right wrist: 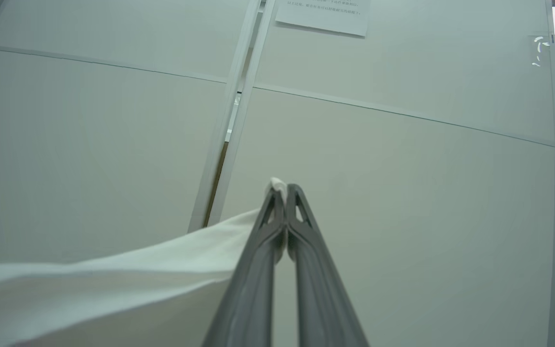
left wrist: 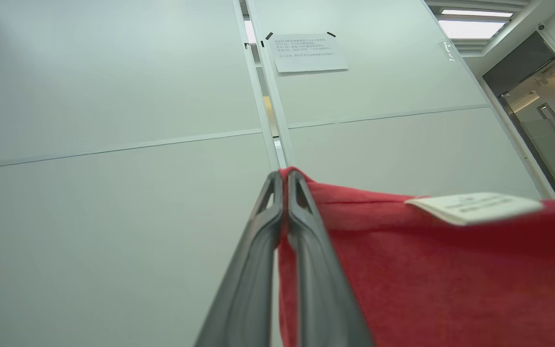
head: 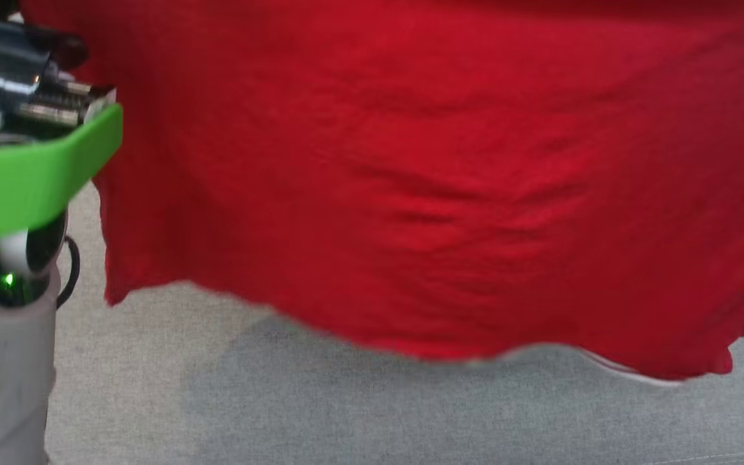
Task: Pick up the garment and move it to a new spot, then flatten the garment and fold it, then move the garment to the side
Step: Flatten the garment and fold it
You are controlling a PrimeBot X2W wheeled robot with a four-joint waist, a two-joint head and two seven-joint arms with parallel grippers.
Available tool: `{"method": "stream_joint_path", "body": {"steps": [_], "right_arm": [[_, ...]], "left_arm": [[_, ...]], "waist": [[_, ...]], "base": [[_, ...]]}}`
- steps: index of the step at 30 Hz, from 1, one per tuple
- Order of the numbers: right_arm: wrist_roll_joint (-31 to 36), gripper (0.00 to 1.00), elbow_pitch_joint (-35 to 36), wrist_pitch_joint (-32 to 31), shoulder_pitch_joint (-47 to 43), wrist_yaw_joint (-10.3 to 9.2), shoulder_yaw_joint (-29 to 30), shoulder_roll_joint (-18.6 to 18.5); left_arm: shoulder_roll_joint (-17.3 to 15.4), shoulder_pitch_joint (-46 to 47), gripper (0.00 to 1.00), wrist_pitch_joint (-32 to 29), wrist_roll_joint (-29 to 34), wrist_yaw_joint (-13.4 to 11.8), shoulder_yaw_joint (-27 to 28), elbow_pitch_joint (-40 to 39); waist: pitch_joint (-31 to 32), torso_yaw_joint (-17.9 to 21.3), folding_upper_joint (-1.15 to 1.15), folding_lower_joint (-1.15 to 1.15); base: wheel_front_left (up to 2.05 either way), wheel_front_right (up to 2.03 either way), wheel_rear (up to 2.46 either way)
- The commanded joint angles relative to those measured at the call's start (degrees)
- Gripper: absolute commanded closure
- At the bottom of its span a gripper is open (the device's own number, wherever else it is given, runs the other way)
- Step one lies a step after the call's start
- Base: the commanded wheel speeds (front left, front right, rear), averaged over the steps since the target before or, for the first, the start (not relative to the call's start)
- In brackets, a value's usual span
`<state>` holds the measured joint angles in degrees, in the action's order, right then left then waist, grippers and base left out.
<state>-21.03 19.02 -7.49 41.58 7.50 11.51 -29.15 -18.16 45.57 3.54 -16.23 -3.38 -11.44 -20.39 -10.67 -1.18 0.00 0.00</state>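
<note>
The red soft-knit garment hangs in the air as a spread sheet above the grey cloth-covered table, with its lower hem clear of the surface. The left end effector is fully closed and pinches a red top edge near the white sewn-in label. The right end effector is likewise fully closed, on a white fabric edge judged to belong to the same garment.

Handling: light, limp and non-fragile. The cloth will sag and crease between grips. Grip two well-separated points on one edge, keep the span taut, and lay the hem down first.
</note>
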Motion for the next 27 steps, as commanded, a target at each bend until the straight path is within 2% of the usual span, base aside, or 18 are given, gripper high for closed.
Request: {"method": "stream_joint_path", "body": {"steps": [1, 5, 9, 12, 17, 19, 20, 27], "right_arm": [[-0.7, 1.0, -1.9, 0.1, 1.8, -0.02, -0.9, -0.3], [-2.2, 1.0, -11.0, 1.4, 7.7, -0.02, -5.2, -0.4], [-3.6, 1.0, -22.0, 4.4, 16.9, -0.02, -10.9, -0.1], [-4.2, 1.0, -28.8, 8.0, 24.2, -0.02, -14.5, 1.1], [-5.5, 1.0, -41.0, 13.5, 34.6, -0.02, -20.5, 5.2], [-5.3, 1.0, -46.0, 14.5, 36.5, -0.02, -23.0, 6.9], [-5.8, 1.0, -51.5, 15.6, 36.9, -0.01, -25.2, 9.1], [-8.4, 1.0, -67.2, 18.7, 32.9, -0.02, -31.8, 16.3]], "left_arm": [[0.6, 1.5, 1.0, -0.2, -0.8, 0.5, -0.1, 2.4], [2.7, 6.4, 1.0, 1.1, -3.7, 2.5, -1.0, 14.6], [5.5, 14.5, 1.0, 4.5, -5.7, 4.8, -1.3, 30.2], [6.2, 20.6, 1.0, 7.4, -6.2, 5.8, -0.6, 40.1], [6.1, 29.0, 1.0, 10.4, -6.1, 6.8, 0.8, 54.7], [6.3, 30.1, 1.0, 10.6, -5.9, 7.2, 0.5, 60.2], [6.7, 30.0, 1.0, 10.6, -5.7, 7.0, -0.1, 66.5], [9.1, 26.2, 1.0, 11.2, -6.7, 5.9, 0.0, 82.5]], "waist": [[-1.3, 0.0, 0.0, 0.0], [-3.3, -0.2, 0.0, 0.0], [-4.7, -0.3, 0.0, 0.0], [-5.1, 0.1, 0.0, 0.0], [-5.4, 1.4, 0.0, 0.0], [-6.0, 1.9, 0.0, 0.0], [-6.7, 2.2, 0.0, 0.0], [-11.1, 3.2, 0.0, 0.0]], "base": [[0.0, 0.0, 0.0], [0.0, 0.0, 0.0], [0.0, 0.0, 0.0], [0.0, 0.0, 0.0], [0.0, 0.0, 0.0], [0.0, 0.0, 0.0], [0.0, 0.0, 0.0], [0.0, 0.0, 0.0]]}}
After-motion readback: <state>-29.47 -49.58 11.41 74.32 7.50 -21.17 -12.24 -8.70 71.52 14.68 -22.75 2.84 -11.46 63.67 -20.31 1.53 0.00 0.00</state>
